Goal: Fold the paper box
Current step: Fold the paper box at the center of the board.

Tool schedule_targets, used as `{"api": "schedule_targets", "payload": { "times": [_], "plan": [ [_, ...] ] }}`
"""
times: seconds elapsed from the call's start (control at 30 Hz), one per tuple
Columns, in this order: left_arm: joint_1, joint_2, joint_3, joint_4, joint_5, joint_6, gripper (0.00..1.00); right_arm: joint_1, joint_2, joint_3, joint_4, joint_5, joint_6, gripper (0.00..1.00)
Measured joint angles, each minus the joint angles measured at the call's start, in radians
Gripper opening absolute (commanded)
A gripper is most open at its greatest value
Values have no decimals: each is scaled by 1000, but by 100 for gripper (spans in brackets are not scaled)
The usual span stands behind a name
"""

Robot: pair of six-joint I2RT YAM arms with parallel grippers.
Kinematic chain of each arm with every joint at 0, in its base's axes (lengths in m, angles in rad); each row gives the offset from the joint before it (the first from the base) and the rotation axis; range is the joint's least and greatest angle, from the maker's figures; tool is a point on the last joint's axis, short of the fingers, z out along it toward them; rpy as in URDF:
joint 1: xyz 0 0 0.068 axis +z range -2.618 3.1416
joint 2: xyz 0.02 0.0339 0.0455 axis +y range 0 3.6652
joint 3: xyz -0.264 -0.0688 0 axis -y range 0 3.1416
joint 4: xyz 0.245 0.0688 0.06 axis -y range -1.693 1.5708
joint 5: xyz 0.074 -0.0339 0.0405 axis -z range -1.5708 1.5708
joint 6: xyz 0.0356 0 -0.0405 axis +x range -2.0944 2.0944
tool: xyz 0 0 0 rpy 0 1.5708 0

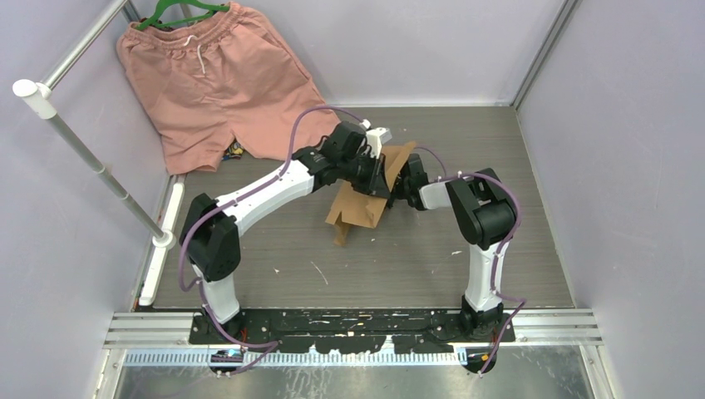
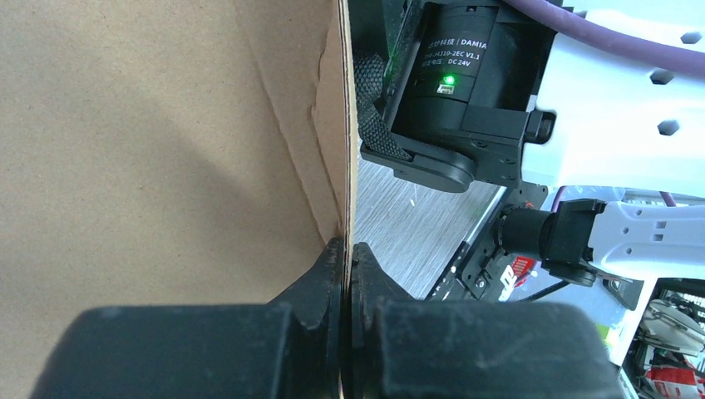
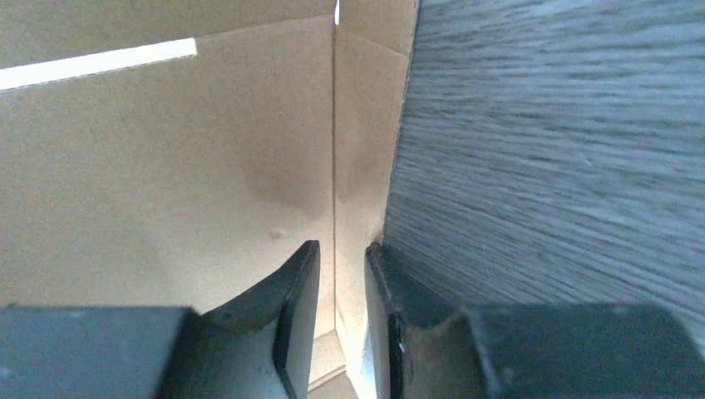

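Left claw point(image 2: 347, 253) is clenched on the thin edge of the plain brown corrugated paper box point(image 1: 359, 208), its two black fingers pressed together with the cardboard sheet between them. The right claw point(image 3: 342, 249) is released: its fingers stand slightly apart, and a creased cardboard panel shows through the narrow gap between them.

The box is not yet a closed container. It is a partly folded die-cut sheet. One panel rests on the grey wood-grain tabletop point(image 1: 499, 150) and another is raised at a slant between the two claws. Whether anything lies inside its fold cannot be told, since the arms cover that part from above.

Both claws meet midway along the raised right side of the box, the left one coming in from the box's left and the right one from its right. Salmon-pink cloth shorts point(image 1: 216, 75) on a green hanger point(image 1: 179, 10) lie beyond the box to its left, well apart from it.
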Motion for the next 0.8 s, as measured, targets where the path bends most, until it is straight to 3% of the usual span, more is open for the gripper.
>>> {"api": "schedule_targets", "payload": {
  "times": [0.43,0.8],
  "plan": [
    [-38,26,0,9,23,0,3,-29,-12,-127,209,-52,116,36],
    [-58,44,-8,-1,32,1,3,-39,39,-199,413,-106,268,27]
  ]
}}
